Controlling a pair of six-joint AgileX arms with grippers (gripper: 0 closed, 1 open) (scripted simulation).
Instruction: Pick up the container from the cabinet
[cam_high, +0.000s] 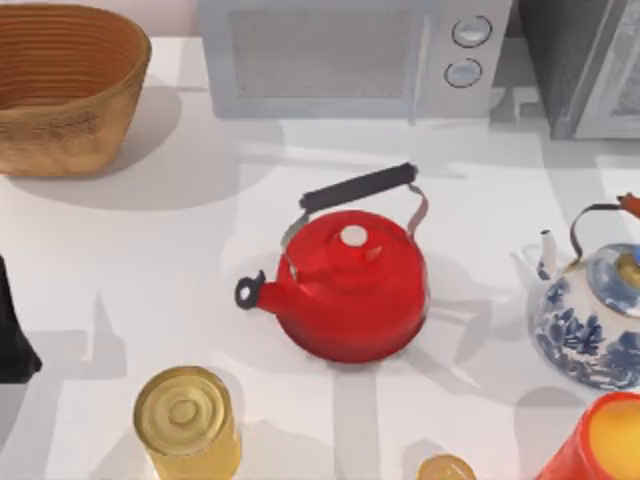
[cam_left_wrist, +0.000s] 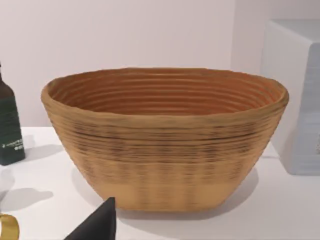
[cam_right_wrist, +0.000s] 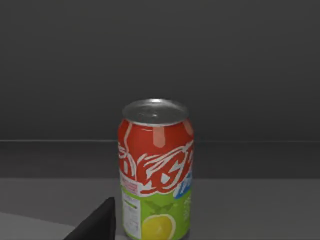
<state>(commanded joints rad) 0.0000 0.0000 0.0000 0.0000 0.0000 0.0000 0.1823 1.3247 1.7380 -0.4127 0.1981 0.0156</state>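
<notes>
Inside grey cabinet, red-green can.

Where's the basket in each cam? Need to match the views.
Top view: basket at the picture's top-left corner, left of the microwave.
Left wrist view: basket in the middle, upright on the white table, with the microwave beside it.
Right wrist view: faces an upright can instead.
Shared landmark: the microwave, next to the basket in the top and left wrist views.
</notes>
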